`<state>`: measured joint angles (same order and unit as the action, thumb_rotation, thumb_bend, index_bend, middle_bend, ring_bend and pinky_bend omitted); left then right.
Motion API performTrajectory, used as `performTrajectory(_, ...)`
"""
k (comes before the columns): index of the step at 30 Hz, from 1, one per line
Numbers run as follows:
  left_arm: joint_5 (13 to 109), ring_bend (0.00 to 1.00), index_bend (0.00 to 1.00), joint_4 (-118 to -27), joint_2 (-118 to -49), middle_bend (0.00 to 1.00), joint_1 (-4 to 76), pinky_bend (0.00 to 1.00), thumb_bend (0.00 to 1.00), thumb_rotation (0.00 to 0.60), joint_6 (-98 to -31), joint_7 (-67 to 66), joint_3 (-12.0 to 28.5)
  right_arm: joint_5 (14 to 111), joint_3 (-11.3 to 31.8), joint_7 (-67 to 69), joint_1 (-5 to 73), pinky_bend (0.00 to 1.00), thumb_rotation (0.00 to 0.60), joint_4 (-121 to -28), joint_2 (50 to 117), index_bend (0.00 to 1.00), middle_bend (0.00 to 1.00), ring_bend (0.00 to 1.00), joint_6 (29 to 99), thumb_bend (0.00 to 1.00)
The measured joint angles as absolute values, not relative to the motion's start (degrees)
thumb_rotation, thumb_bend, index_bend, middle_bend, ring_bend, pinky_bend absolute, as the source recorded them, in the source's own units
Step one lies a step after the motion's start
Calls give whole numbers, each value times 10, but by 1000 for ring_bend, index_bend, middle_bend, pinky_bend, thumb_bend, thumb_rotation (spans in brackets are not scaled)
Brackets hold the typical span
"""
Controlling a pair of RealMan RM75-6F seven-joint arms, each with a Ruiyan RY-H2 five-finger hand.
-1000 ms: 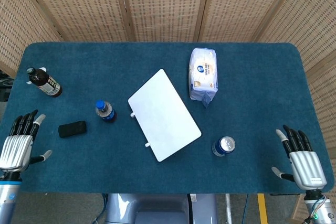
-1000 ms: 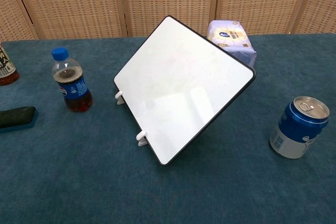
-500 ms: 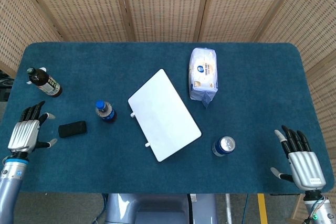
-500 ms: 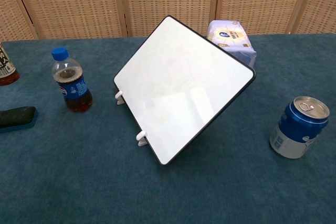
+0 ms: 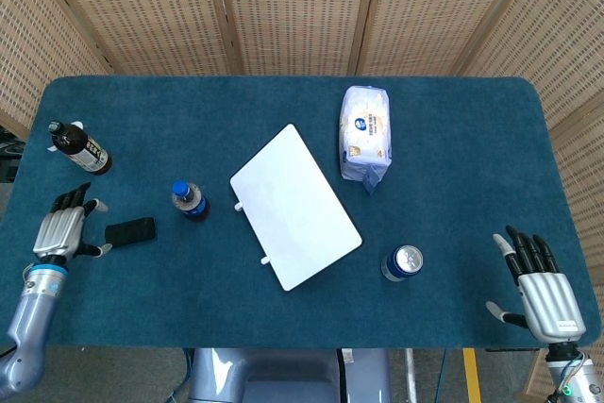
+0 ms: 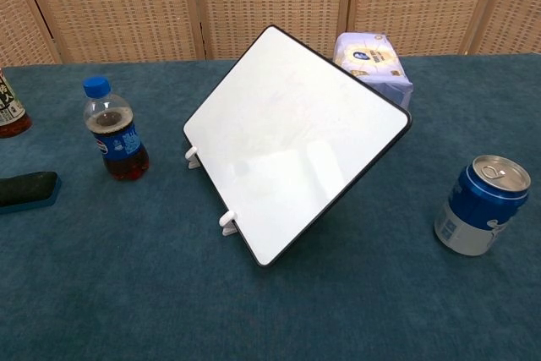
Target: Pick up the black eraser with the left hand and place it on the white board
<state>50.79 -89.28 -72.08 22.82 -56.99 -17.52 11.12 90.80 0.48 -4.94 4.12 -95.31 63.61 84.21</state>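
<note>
Moving in from the table edge, the left hand [image 5: 64,230] now hovers just left of the black eraser [image 5: 130,230], fingers spread, holding nothing. Well right, the white board [image 5: 294,206] stands tilted. The right hand [image 5: 542,285] is spread, empty.

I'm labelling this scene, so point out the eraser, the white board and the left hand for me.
eraser [image 5: 130,231]: head view, middle of its black top.
white board [image 5: 295,205]: head view, centre of its white face.
left hand [image 5: 62,230]: head view, back of the hand, just left of the eraser.
</note>
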Motion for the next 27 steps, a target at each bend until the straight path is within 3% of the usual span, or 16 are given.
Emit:
performTrajectory(11, 419, 0, 330, -856, -756, 0, 279, 0, 182, 600, -536, -228, 105, 906, 7, -40, 40, 0, 600, -952, 633, 0, 0, 0, 846, 2)
performTrajectory(27, 403, 0, 331, -855, -769, 0, 299, 0, 184, 600, -550, -252, 83, 909, 6, -34, 40, 0, 600, -951, 631, 0, 0, 0, 848, 1)
